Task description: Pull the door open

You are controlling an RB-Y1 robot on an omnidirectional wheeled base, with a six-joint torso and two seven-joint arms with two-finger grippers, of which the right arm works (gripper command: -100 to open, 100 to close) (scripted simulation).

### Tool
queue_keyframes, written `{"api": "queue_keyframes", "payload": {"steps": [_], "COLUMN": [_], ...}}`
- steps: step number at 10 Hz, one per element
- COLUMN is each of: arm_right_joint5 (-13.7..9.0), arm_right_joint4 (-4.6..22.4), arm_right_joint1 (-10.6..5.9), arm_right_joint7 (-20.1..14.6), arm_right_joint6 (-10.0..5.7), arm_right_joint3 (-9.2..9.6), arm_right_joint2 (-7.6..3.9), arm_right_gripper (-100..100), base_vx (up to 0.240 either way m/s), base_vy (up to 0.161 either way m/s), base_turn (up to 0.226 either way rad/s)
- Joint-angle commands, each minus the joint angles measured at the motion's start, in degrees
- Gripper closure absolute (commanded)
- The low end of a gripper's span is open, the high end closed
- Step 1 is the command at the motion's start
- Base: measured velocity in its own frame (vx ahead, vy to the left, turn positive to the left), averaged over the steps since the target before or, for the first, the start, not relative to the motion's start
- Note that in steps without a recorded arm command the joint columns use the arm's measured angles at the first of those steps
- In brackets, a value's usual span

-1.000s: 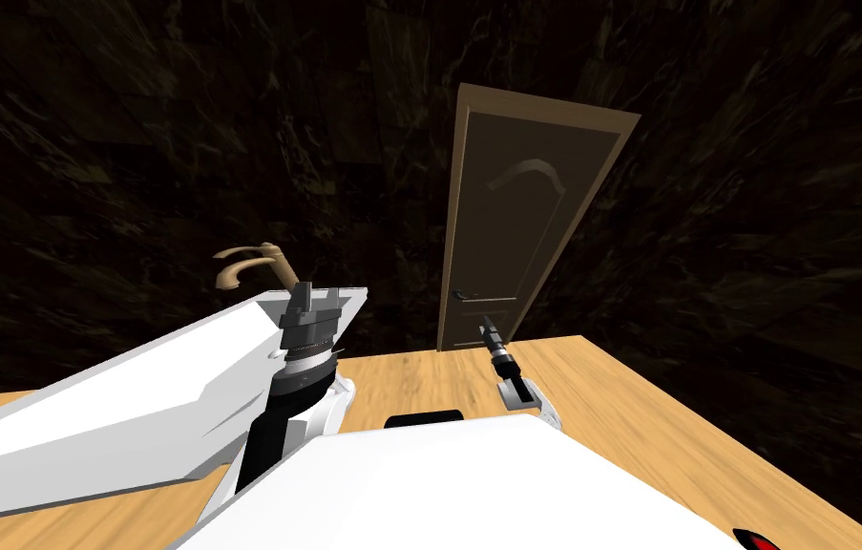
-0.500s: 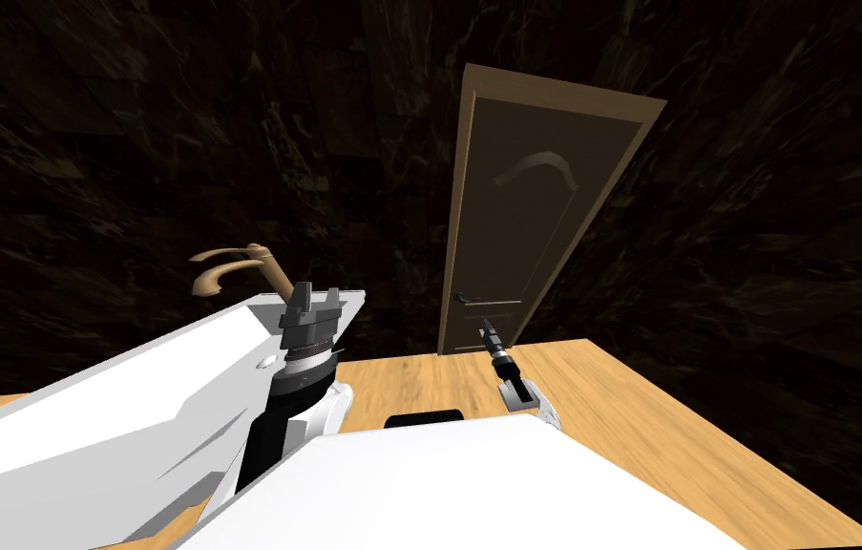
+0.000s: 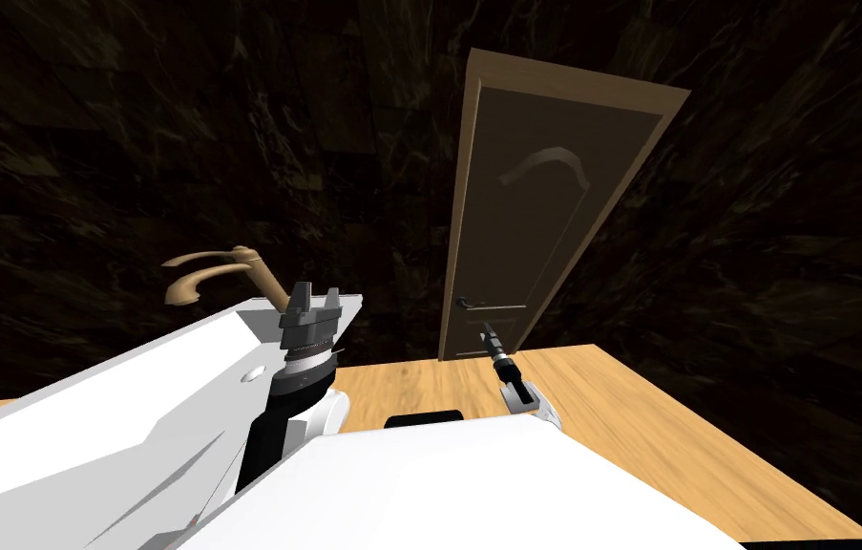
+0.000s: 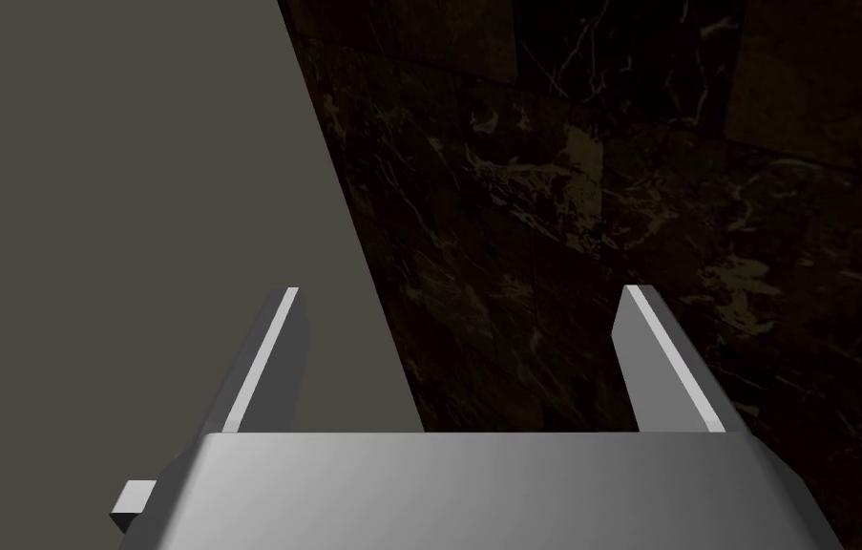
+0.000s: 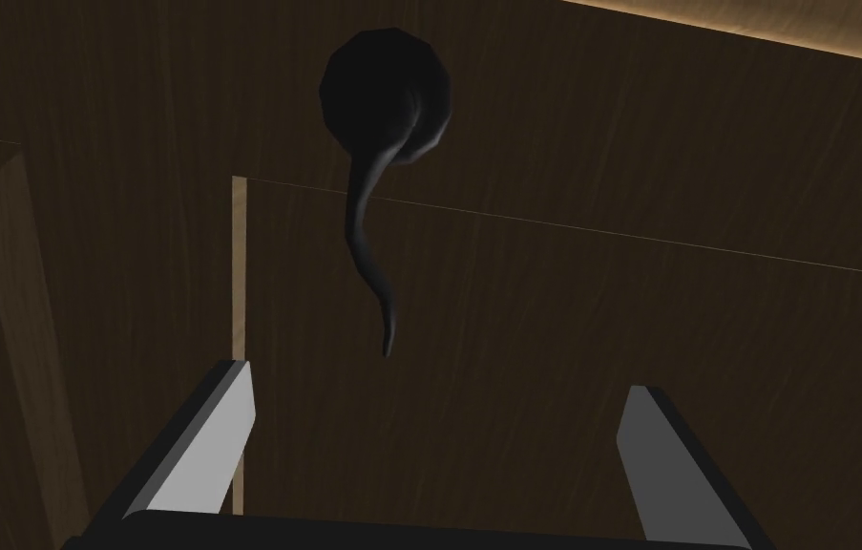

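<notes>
The dark brown door (image 3: 534,210) stands shut in its tan frame, ahead and slightly to my right. Its black lever handle (image 5: 371,239) sits low on the door's left edge. The right hand (image 5: 438,380) points straight at that lever with its fingers apart. The lever's tip hangs just beyond the fingers, roughly between them, and is untouched. Over the last second the whole head view has shifted and the door looms larger. That is my own advance, not any swing of the door. The handle now looks nearly within grasp, so the approach seems almost done and the pull not yet begun. The left hand (image 3: 309,298) is raised at my left, fingers apart and empty.
</notes>
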Motion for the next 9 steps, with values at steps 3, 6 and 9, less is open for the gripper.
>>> {"api": "queue_keyframes", "payload": {"steps": [3, 6, 9], "arm_right_joint5": [0.7, -0.2, -1.6], "arm_right_joint4": [4.5, 5.8, 8.5], "arm_right_joint1": [-1.48, -1.22, -0.82], "arm_right_joint7": [-1.3, -1.6, -2.4], "arm_right_joint6": [-0.73, -1.83, -3.70], "arm_right_joint3": [-0.03, -1.18, -3.03], "arm_right_joint2": [-0.85, -1.95, -3.88], "arm_right_gripper": [-100, -100, -100], "base_vx": [0.155, 0.131, 0.164], "base_vy": [-0.004, 0.032, 0.042], "base_turn": [0.013, 0.102, 0.161]}}
